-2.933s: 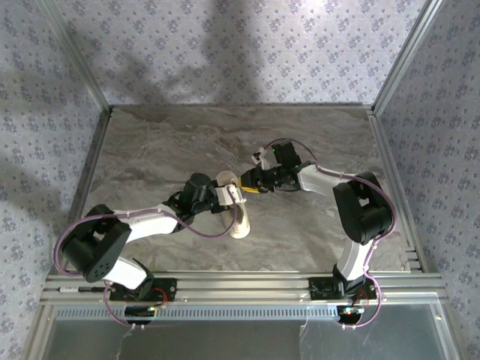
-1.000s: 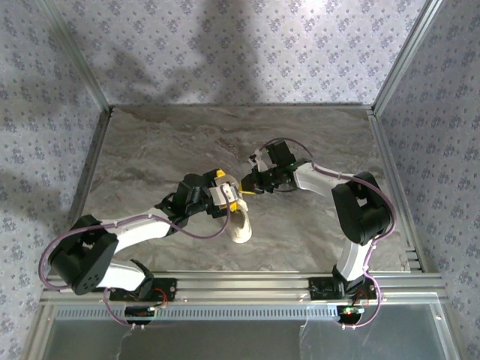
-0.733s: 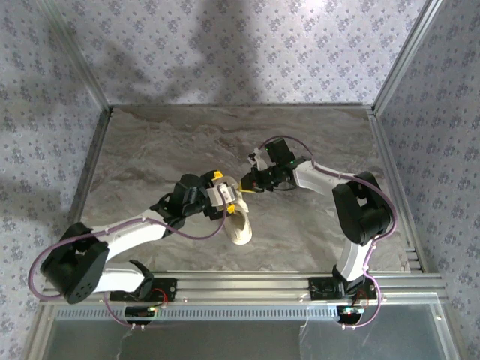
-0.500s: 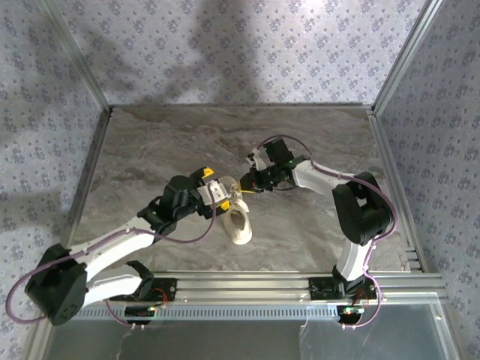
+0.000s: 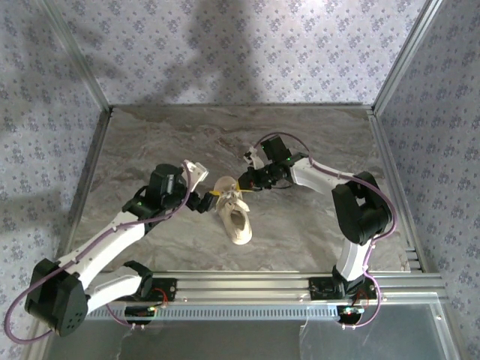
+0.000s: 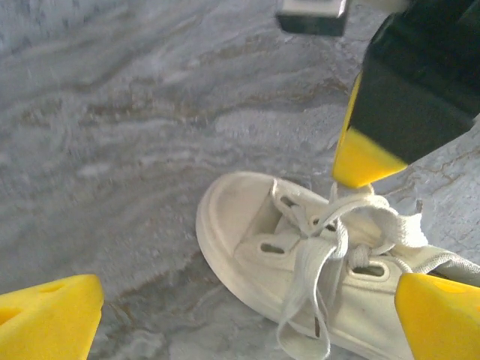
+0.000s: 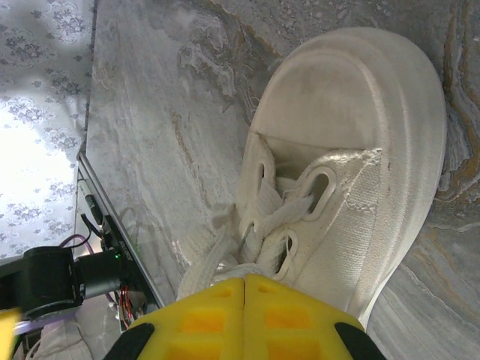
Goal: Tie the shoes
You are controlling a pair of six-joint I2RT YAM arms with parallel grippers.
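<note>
The shoe (image 5: 235, 216), a small cream low-top sneaker, lies on the marble table with its white laces (image 6: 330, 247) in a loose knot over the tongue. My right gripper (image 5: 241, 184) is at the shoe's lace end, its yellow pads (image 7: 217, 319) shut on a strand of lace (image 7: 225, 262); in the left wrist view its yellow tip (image 6: 364, 159) pins that strand from above. My left gripper (image 5: 204, 189) hovers just left of the shoe, open wide with nothing between its fingers. Its yellow fingertips (image 6: 49, 315) are both to the left of the shoe (image 6: 247, 225) without touching it.
The marble table (image 5: 150, 150) is walled by patterned panels with metal posts at the left (image 5: 86, 172) and right (image 5: 390, 165). An aluminium rail (image 5: 240, 285) runs along the near edge by the arm bases.
My left arm has pulled back to the left, off the shoe, its gripper opening wide. The shoe's laces now lie uncovered. My right gripper has kept its grip on the lace, almost unmoved.
</note>
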